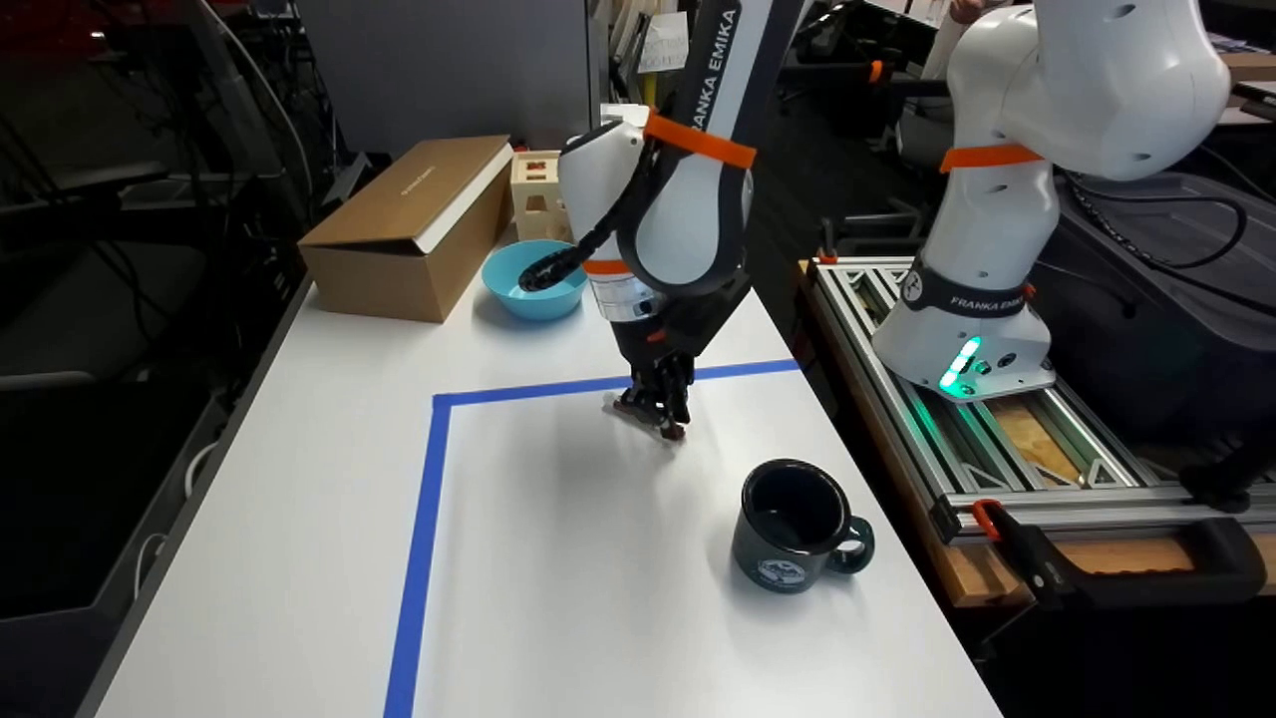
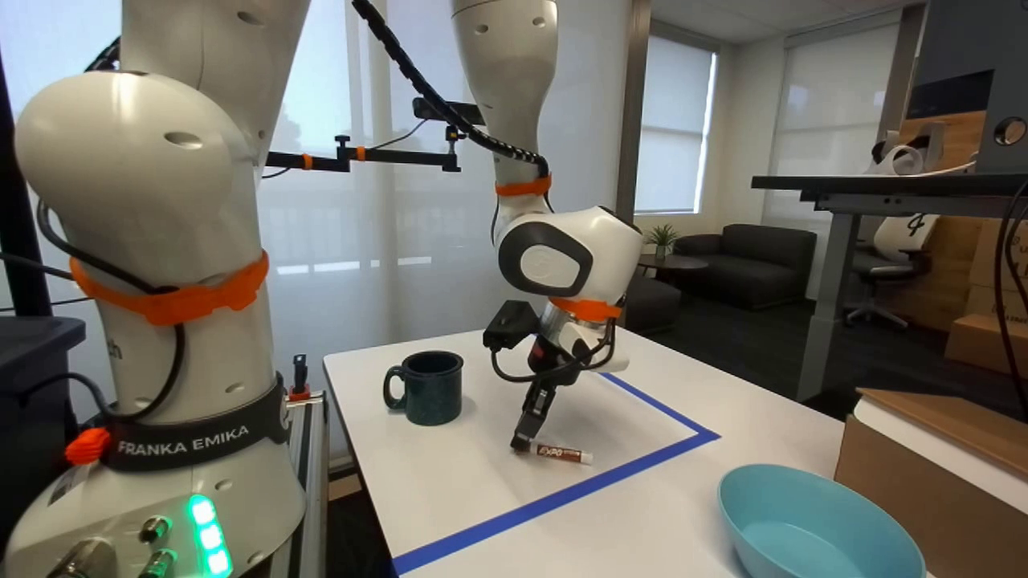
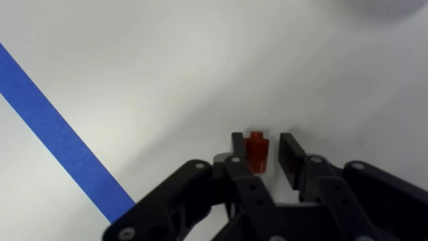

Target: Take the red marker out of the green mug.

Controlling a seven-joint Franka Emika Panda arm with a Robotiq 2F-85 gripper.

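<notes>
The red marker (image 2: 560, 454) lies flat on the white table, outside the mug. My gripper (image 2: 524, 441) points down at it, with the fingertips low at the table around the marker's one end. In the wrist view the marker's red end (image 3: 256, 155) sits between the fingers (image 3: 261, 138), close against the left finger, with a gap to the right finger. The gripper is partly open. In an exterior view the fingers (image 1: 672, 417) hide much of the marker. The dark green mug (image 1: 783, 543) stands upright apart from the gripper; it also shows upright in an exterior view (image 2: 434, 391).
Blue tape (image 1: 424, 538) marks lines on the table. A light blue bowl (image 1: 538, 296) stands near a cardboard box (image 1: 374, 274) and a wooden cube (image 1: 538, 194), beyond the tape. A blurred grey shape (image 3: 384, 6) shows at the top right of the wrist view.
</notes>
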